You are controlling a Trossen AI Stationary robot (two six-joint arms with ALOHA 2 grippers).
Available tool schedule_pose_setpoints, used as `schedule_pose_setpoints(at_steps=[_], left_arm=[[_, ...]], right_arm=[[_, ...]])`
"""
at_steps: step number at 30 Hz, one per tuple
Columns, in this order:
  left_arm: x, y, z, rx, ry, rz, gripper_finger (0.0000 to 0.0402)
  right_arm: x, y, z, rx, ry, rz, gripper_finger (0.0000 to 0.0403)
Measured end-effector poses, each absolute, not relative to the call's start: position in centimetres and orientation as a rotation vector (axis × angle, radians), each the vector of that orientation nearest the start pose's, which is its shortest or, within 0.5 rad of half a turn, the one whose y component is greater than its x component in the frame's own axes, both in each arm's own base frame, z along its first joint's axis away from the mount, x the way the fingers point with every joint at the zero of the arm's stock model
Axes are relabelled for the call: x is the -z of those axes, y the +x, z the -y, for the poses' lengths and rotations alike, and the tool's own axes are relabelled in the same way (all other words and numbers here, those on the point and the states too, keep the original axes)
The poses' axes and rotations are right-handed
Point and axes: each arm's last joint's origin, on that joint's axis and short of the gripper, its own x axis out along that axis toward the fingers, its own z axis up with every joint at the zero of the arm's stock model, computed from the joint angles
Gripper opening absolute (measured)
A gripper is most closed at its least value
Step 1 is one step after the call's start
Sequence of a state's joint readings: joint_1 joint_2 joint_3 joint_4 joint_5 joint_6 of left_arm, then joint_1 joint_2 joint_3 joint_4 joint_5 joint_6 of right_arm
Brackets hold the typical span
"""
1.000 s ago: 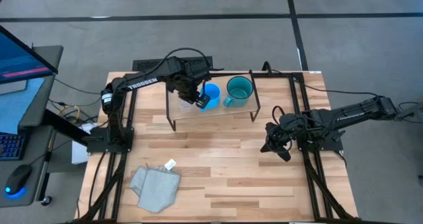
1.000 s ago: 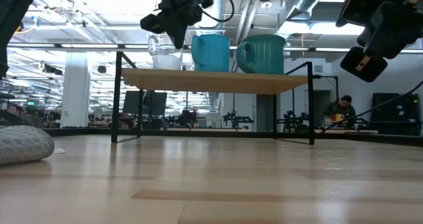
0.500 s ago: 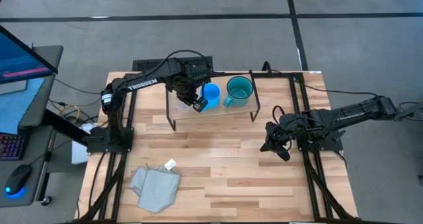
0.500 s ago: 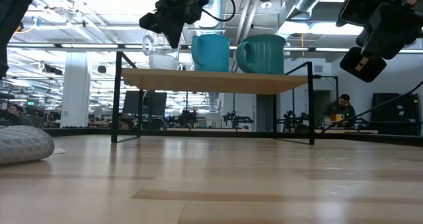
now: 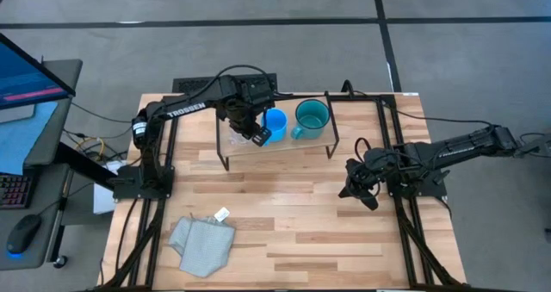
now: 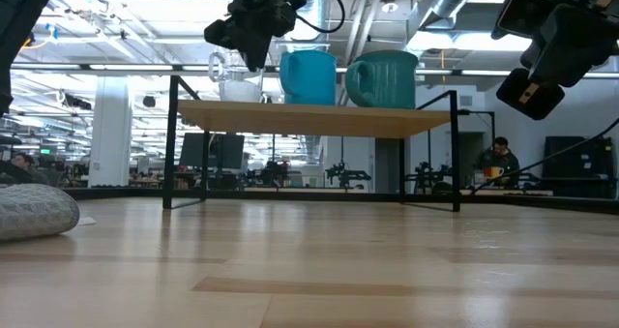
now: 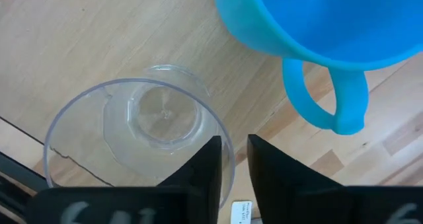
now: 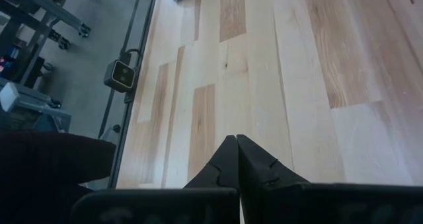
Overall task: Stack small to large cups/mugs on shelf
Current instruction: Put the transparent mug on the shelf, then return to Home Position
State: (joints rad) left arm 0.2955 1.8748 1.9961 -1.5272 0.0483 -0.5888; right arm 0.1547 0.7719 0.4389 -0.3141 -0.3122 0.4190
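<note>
As seen from above, my left gripper (image 5: 250,130) is opening around the rim of the glass cup (image 5: 240,138) on the shelf (image 5: 284,144), left of the blue mug (image 5: 274,122) and teal mug (image 5: 311,116). From table level, the cup's base appears seated; I judge a slow further opening and straight lift best. At the wrist, my fingers (image 7: 206,161) straddle its rim. My right gripper (image 5: 355,191) waits closed, near right.

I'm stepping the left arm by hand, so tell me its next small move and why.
Probably open the left tool further and lift clear. Its fingers straddle the rim of the glass cup, which looks set on the shelf beside the blue mug and teal mug, already in size order. The right tool waits shut over the table.
</note>
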Motion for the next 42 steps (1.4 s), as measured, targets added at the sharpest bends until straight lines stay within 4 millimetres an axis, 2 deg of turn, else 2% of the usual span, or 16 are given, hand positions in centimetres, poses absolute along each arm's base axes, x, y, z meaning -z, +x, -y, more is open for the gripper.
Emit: schedule_pose_setpoints(at_steps=[7,13,20,27,30,35,39,42], left_arm=[[-34.9,33.5,-10.2,-0.628,-0.72,-1.299,0.0091],[-36.4,33.3,-10.6,-0.644,-0.709,-1.243,0.0094],[-39.3,32.5,-10.7,-0.639,-0.693,-1.155,0.0094],[-43.9,30.3,-10.3,-0.671,-0.605,-0.969,0.0094],[-45.9,28.5,-9.4,-0.696,-0.547,-0.89,0.0094],[-48.4,25.8,-6.6,-0.742,-0.421,-0.785,0.009],[-50.1,23.3,-4.1,-0.739,-0.35,-0.694,0.0063],[-50.5,22.1,-2.3,-0.758,-0.306,-0.647,0.0037]], right_arm=[[-20.7,15.5,-3.3,-0.31,0.444,-0.737,0.0012],[-20.7,15.5,-3.3,-0.312,0.44,-0.736,0.0012],[-20.7,15.5,-3.3,-0.312,0.44,-0.736,0.0012],[-20.7,15.5,-3.3,-0.312,0.44,-0.735,0.0012],[-20.7,15.5,-3.3,-0.31,0.438,-0.731,0.0012],[-20.7,15.6,-3.3,-0.297,0.431,-0.721,0.0012],[-20.9,15.7,-3.2,-0.273,0.394,-0.691,0.0012],[-21.3,16.0,-3.2,-0.292,0.377,-0.635,0.0012]])
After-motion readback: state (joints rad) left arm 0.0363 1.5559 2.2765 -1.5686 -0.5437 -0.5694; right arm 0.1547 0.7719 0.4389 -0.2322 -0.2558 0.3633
